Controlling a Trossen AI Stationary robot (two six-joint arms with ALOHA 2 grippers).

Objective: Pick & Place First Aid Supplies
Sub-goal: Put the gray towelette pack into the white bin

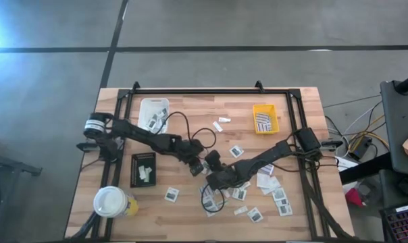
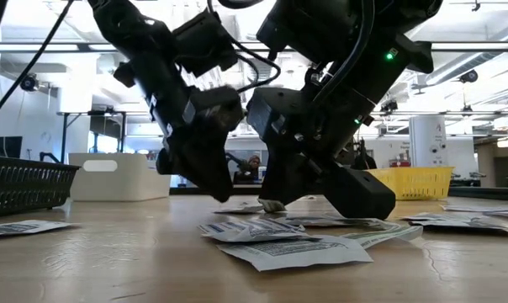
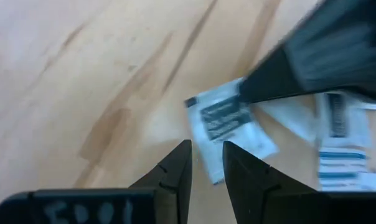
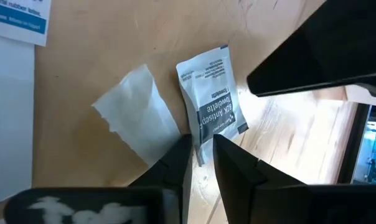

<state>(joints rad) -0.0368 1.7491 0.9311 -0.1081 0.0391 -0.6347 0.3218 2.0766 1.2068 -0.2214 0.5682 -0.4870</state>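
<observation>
While both claws crowd the same spot mid-bench, the right claw (image 4: 202, 144) sits low with its fingers narrowly apart, straddling the near end of an antiseptic towelette packet (image 4: 211, 102) that lies flat on the wood; whether it truly pinches the packet I cannot tell. Just beside that packet lies a plain white packet (image 4: 140, 115), touching or nearly so. The left claw (image 3: 206, 155) faces in from the opposite side, fingers also a narrow gap apart, tips at the edge of what looks like the same packet (image 3: 228, 124); it grips nothing visible. Likely the two are set up to pin and lift one thin flat item.

Outward from the claws, loose packets (image 1: 271, 185) litter the bench (image 1: 190, 115) on the right arm's side, so little free room there. Farther off are the yellow tray (image 1: 265, 119), white tray (image 1: 153, 113) and black tray (image 1: 143, 169). Open wood lies toward the far edge.
</observation>
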